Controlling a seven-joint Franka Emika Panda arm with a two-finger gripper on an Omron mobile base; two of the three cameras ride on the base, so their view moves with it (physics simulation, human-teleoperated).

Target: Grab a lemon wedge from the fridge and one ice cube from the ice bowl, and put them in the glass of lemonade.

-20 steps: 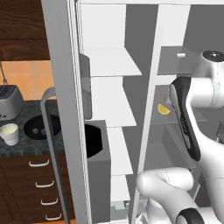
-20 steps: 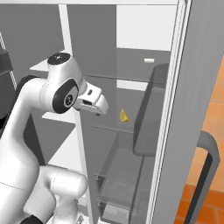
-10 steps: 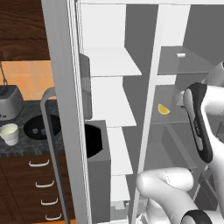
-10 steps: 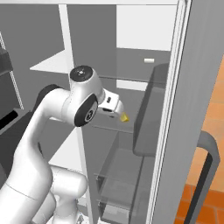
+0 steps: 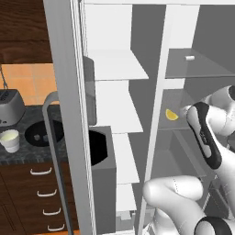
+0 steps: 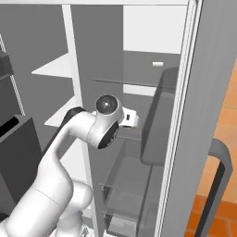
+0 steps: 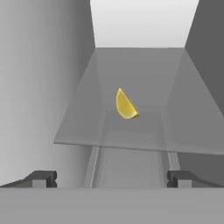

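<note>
Fridge shelf (image 7: 131,131): grey glass, carries lemon wedge (image 7: 125,105).
Counter (image 5: 27,149): dark, carries toaster (image 5: 10,106), ice bowl (image 5: 40,133), glass of lemonade (image 5: 10,140).

arm (image 6: 69,152): I see glossy white rounded shells, fat tube links | joints: dark grey/black bands btwn segs, long black strip on forearm in left base view | wrist: round dark cap w/ lighter centre ring | finger tips (image 7: 43,178): small, dark grey, blocky

Yellow lemon wedge (image 7: 126,105), grey fridge (image 5: 64,92), black ice bowl (image 5: 41,134).
</note>
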